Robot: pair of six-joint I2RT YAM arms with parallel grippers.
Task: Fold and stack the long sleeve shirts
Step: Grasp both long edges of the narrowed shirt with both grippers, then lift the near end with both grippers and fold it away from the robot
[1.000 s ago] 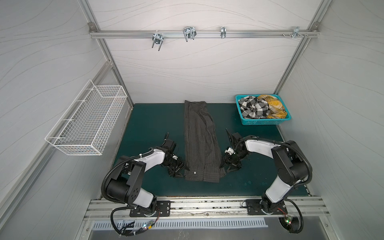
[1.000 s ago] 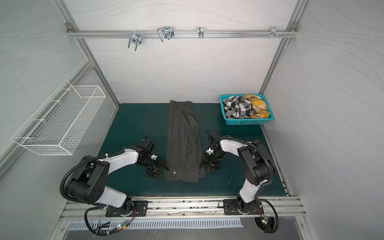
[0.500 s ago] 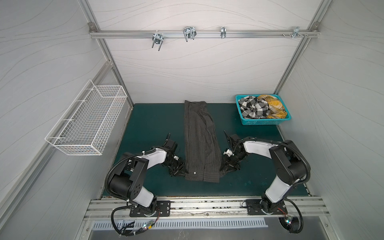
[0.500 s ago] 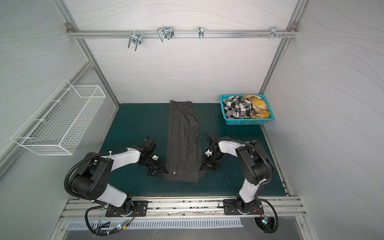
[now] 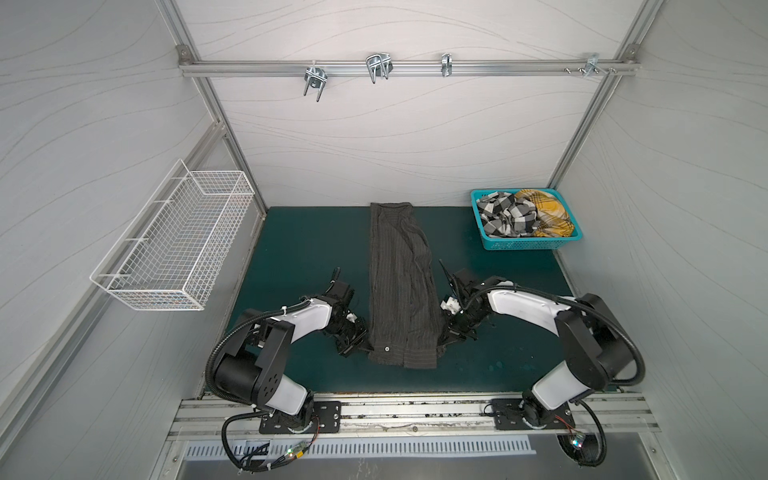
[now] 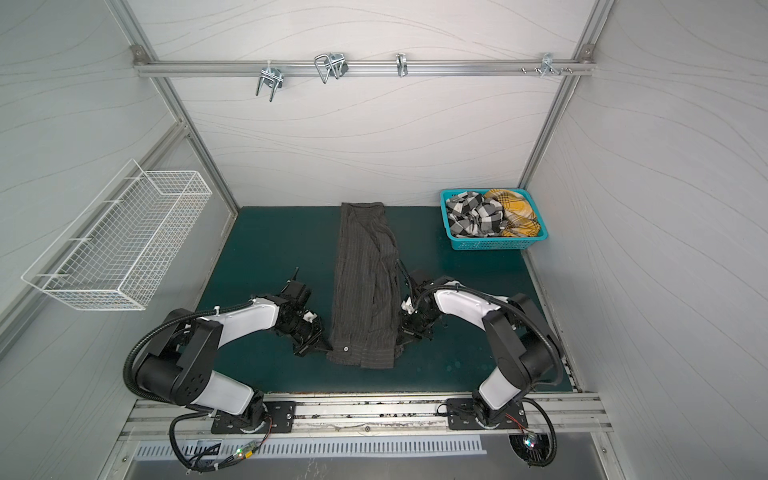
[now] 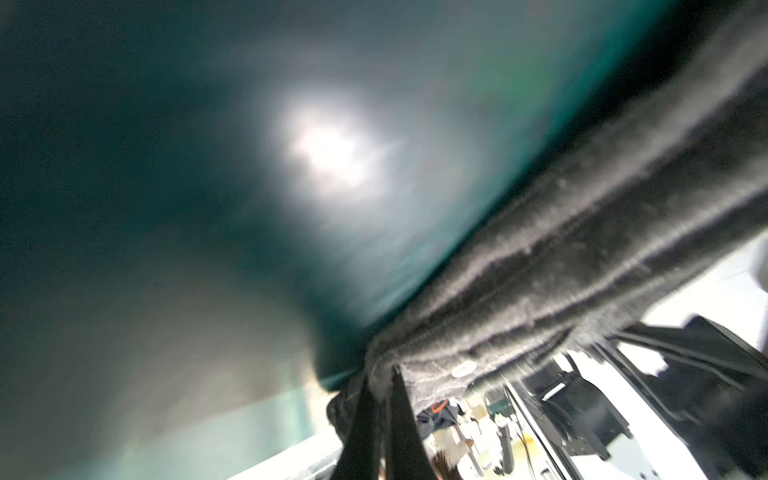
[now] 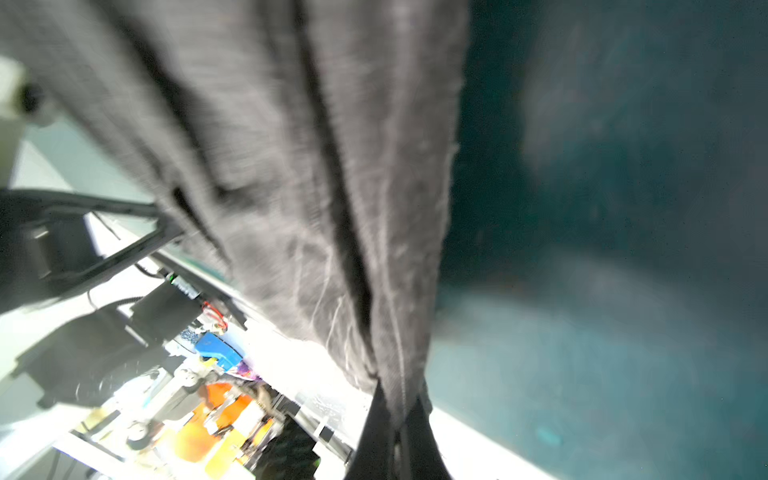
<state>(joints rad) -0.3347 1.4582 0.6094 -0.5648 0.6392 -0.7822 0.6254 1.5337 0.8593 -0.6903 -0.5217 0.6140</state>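
Note:
A charcoal grey pinstriped shirt (image 5: 401,282) (image 6: 365,282) lies as a long narrow strip down the middle of the green mat (image 5: 311,249). My left gripper (image 5: 365,347) (image 6: 328,347) is at its near left corner, beside a pale button, and is shut on the cloth. My right gripper (image 5: 442,343) (image 6: 401,343) is shut on the near right edge. In the left wrist view the gripper (image 7: 382,374) pinches grey fabric (image 7: 582,249). The right wrist view shows that gripper (image 8: 397,399) pinching a fold of the shirt (image 8: 311,166). A black-and-white checked shirt (image 5: 505,216) and a mustard plaid shirt (image 5: 548,212) lie crumpled in the basket.
The teal lattice basket (image 5: 523,247) stands at the mat's far right corner. A white wire basket (image 5: 174,245) hangs on the left wall. A metal rail with hooks (image 5: 378,68) crosses the back wall. Both arm bases sit on the front rail.
Both grippers have gone from part open to shut on the grey shirt's near corners. The near hem is drawn in slightly between them.

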